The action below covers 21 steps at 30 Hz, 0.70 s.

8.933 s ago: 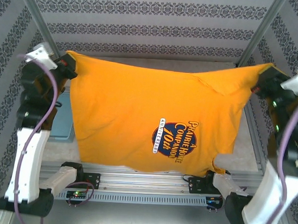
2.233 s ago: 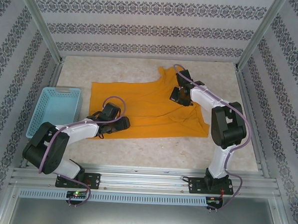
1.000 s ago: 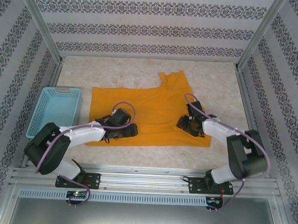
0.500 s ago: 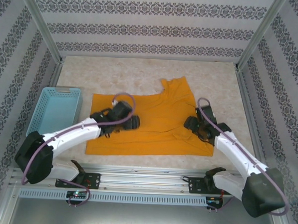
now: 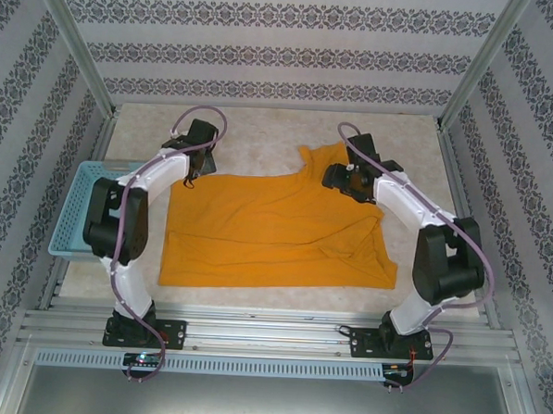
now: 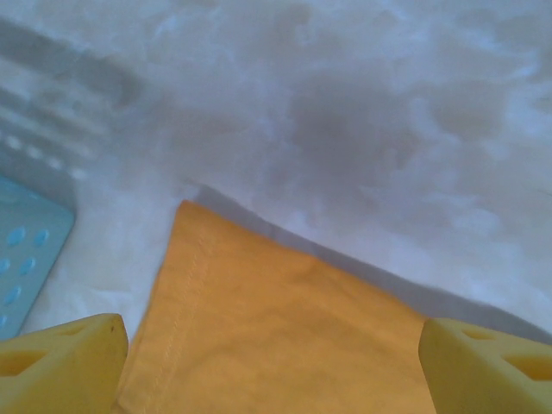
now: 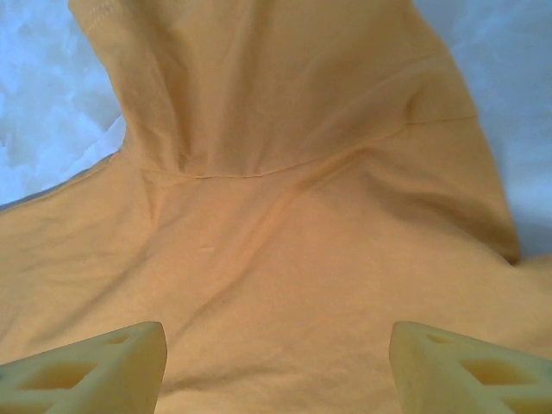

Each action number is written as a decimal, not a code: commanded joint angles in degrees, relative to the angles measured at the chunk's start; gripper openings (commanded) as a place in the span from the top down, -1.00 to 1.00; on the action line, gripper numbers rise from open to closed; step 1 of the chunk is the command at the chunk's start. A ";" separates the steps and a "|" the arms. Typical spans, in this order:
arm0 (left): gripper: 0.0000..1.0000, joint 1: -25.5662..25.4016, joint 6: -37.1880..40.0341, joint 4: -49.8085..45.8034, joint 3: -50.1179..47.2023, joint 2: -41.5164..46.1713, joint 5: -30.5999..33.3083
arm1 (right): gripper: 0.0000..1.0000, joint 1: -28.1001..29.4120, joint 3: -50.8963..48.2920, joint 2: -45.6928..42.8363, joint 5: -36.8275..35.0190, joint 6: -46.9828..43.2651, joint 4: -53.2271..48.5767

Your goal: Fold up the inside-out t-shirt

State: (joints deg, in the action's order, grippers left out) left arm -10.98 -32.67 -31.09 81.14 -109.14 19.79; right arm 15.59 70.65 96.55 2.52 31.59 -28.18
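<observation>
The shirt (image 5: pixel 275 230) lies spread on the table (image 5: pixel 262 132), plain orange side up. The step in hand looks like the opening of a fold, with both arms stretched to the far edge. The left end effector (image 5: pixel 195 164) is open and empty. In its wrist view the stitched corner (image 6: pixel 203 241) lies just ahead of it, between the two fingertips. The right end effector (image 5: pixel 341 178) is also spread wide and holding nothing. It hangs above the cloth, with the sleeve (image 7: pixel 259 78) and its seam straight ahead. I judge the next move calls for both to sink and pinch the far edge. The left one is lined up on its corner already. The right one sits over the body of the cloth, so it probably needs to reach the edge ahead first. After that, an even lift and draw toward the near hem would keep the crease straight. The fingertips do not touch the cloth yet. The underside is hidden, and I can make out no second sleeve. The basket (image 5: pixel 70 215), left of the left end effector, is partly covered by that arm.
</observation>
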 commanded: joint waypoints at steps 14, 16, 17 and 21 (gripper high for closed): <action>-0.50 7.21 1.12 -6.05 11.25 -12.82 -8.52 | -0.57 -5.58 20.70 18.51 3.61 -3.13 -4.31; -0.46 7.59 0.69 -5.83 10.92 -13.29 -8.87 | -0.57 -5.55 23.79 21.60 4.12 -3.05 -5.22; -0.44 7.80 0.63 -5.53 10.73 -13.53 -9.26 | -0.57 -5.53 25.17 23.22 4.42 -2.89 -5.79; -0.32 8.17 0.24 -5.65 10.67 -14.62 -10.44 | -0.56 -5.50 28.48 28.01 5.65 -1.26 -6.81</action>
State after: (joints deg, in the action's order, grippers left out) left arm -3.77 -31.94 -34.35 91.15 -123.20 10.52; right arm 9.89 96.68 122.13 6.61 28.95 -32.05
